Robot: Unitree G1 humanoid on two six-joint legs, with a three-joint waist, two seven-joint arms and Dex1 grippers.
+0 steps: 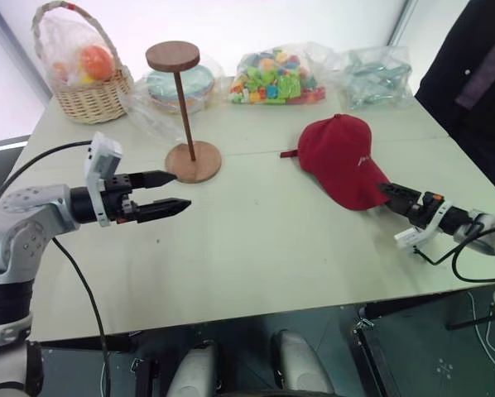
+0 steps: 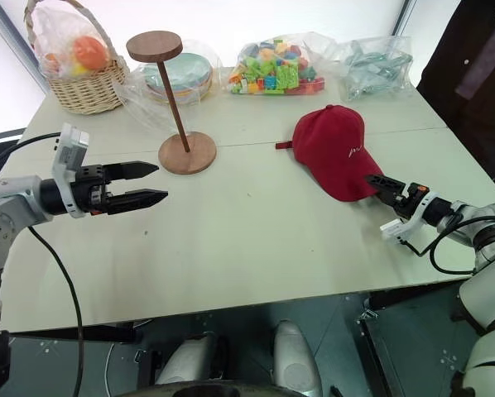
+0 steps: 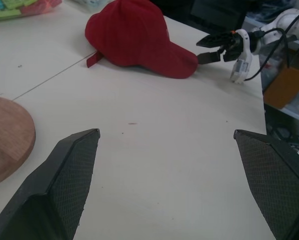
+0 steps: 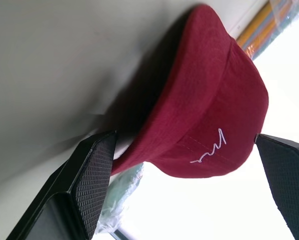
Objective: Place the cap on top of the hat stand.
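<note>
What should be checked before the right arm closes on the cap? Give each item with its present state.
1. Right gripper jaws open: ok, they stand wide apart in the right wrist view.
2. Cap brim between those jaws: ok, brim edge sits between them.
3. Jaws actually touching the brim: cannot tell.
4. Hat stand upright, top disc free: ok.
5. Path from the cap to the stand free of clutter: ok, bare table between them.
6. Left gripper clear of the stand: ok, open, just in front of the base without touching.
</note>
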